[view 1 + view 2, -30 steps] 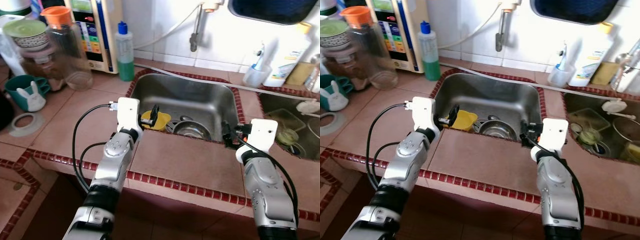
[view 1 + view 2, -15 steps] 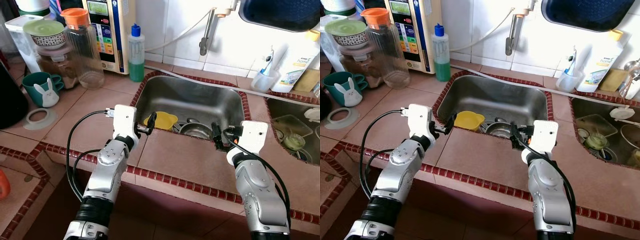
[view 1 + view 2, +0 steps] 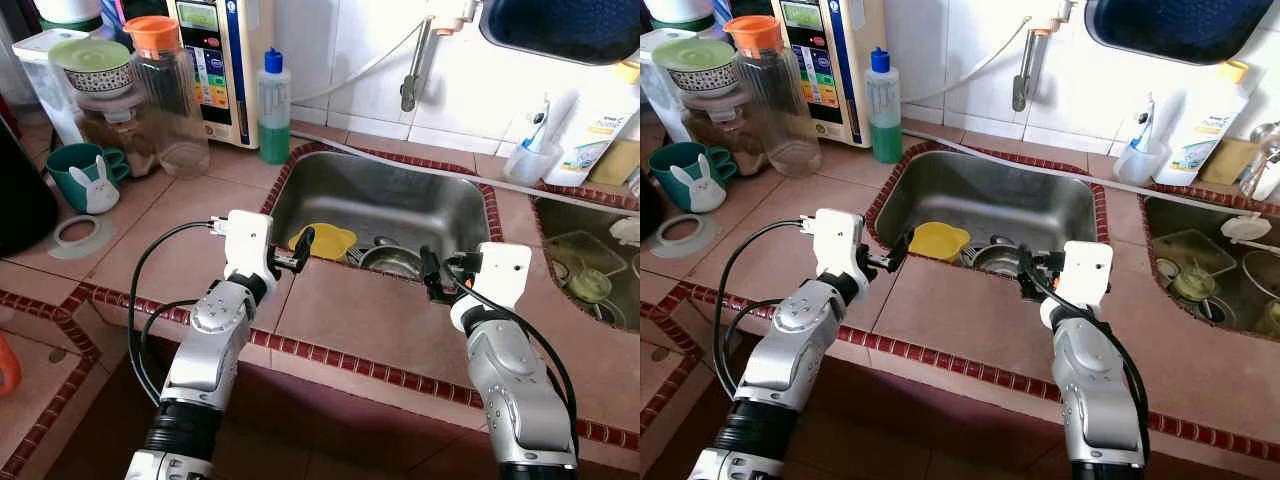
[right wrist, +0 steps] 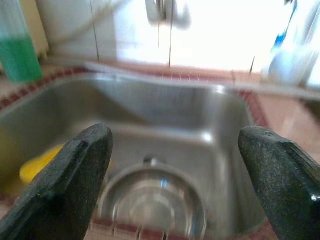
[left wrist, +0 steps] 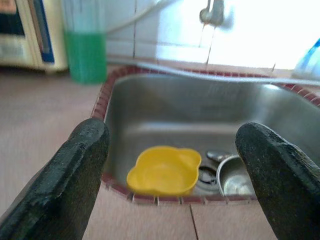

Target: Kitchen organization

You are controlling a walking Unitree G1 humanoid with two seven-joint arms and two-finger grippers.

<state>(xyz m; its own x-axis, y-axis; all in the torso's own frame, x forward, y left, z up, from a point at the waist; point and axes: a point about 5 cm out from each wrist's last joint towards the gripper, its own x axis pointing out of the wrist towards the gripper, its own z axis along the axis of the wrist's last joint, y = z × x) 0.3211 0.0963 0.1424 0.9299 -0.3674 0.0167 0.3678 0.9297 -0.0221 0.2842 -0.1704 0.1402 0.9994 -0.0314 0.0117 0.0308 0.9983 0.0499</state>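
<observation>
A steel sink (image 3: 400,200) is set into the tiled counter. In it lie a yellow bowl (image 3: 328,240) at the front left and a steel bowl (image 3: 392,262) beside it near the drain. My left gripper (image 3: 300,250) hovers over the sink's front-left rim, open, with the yellow bowl (image 5: 162,171) just beyond its fingers. My right gripper (image 3: 432,277) hangs over the front rim further right, also open, pointing at the steel bowl (image 4: 152,200). Neither gripper holds anything.
A green soap bottle (image 3: 273,108) stands at the sink's back-left corner, with a water purifier (image 3: 215,60), an orange-lidded pitcher (image 3: 165,95) and a teal bunny mug (image 3: 88,178) further left. The tap (image 3: 412,70) hangs over the sink. A second basin (image 3: 590,270) with dishes lies right.
The camera has shifted, so the whole scene sits lower and further right than a second ago. Both grippers stay open at the sink's front rim.
</observation>
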